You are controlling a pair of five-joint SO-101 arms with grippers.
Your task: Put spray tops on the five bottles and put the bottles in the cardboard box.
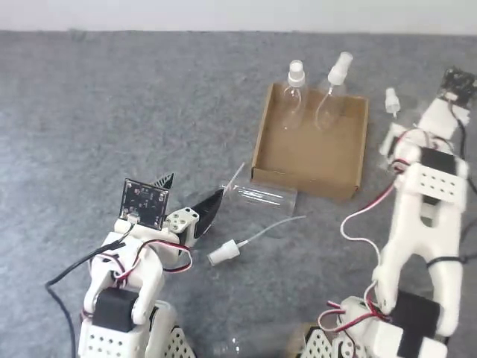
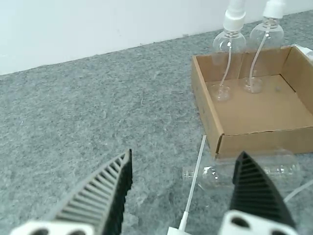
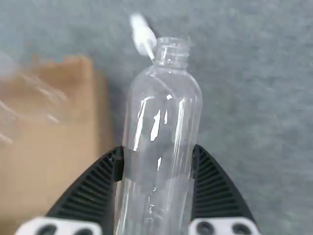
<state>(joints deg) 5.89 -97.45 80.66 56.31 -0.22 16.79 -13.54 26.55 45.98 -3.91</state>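
grey felt tabletop (image 1: 112, 97), white wall behind. cardboard box (image 1: 305, 183) has two capped bottles (image 1: 296, 89) upright at far wall. right gripper (image 3: 156, 152) clamped on uncapped bottle (image 3: 161, 98) beside box, loose spray top (image 3: 142, 32) near its neck. left gripper (image 2: 185, 156) wide open, empty, by neck of lying bottle (image 2: 244, 171). risks: round lying bottle rolls off closing jaws; held bottle slips, twists; dip tube misses neck.

2 capped bottles (image 1: 295, 97) upright in cardboard box (image 1: 307, 180), uncapped bottle (image 1: 261, 198) lying by it.
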